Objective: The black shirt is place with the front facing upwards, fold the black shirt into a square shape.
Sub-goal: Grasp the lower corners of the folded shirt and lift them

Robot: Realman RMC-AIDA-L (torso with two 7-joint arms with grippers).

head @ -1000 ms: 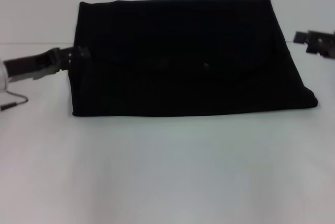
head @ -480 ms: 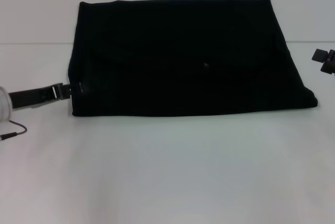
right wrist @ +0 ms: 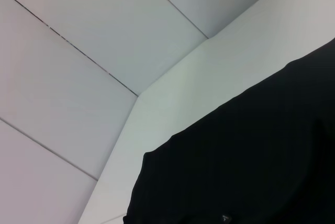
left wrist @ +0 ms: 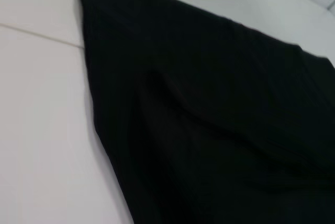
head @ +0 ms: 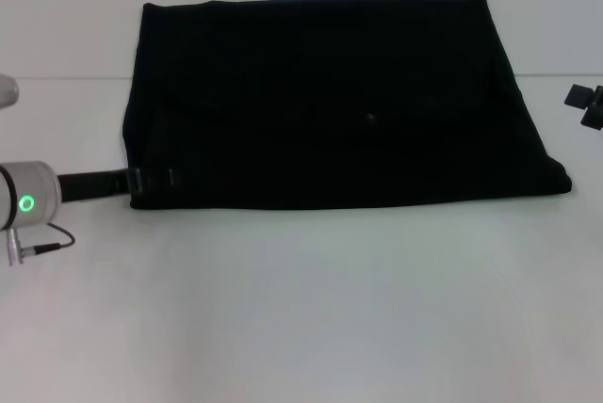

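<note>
The black shirt (head: 330, 102) lies flat on the white table, folded into a wide rectangle with a small light mark showing. It fills most of the left wrist view (left wrist: 209, 119) and the lower part of the right wrist view (right wrist: 251, 171). My left gripper (head: 155, 180) is low at the shirt's near-left corner, dark against the fabric, with its arm reaching in from the left edge. My right gripper (head: 586, 104) shows only partly at the right edge of the head view, apart from the shirt's right side.
The white table (head: 311, 309) stretches bare in front of the shirt. A thin cable (head: 42, 245) hangs by the left wrist. A table seam (head: 66, 78) runs behind the left arm.
My left gripper has come down at the shirt's near-left corner. My right gripper drew back to the right edge and has stayed there. The shirt has not moved.
</note>
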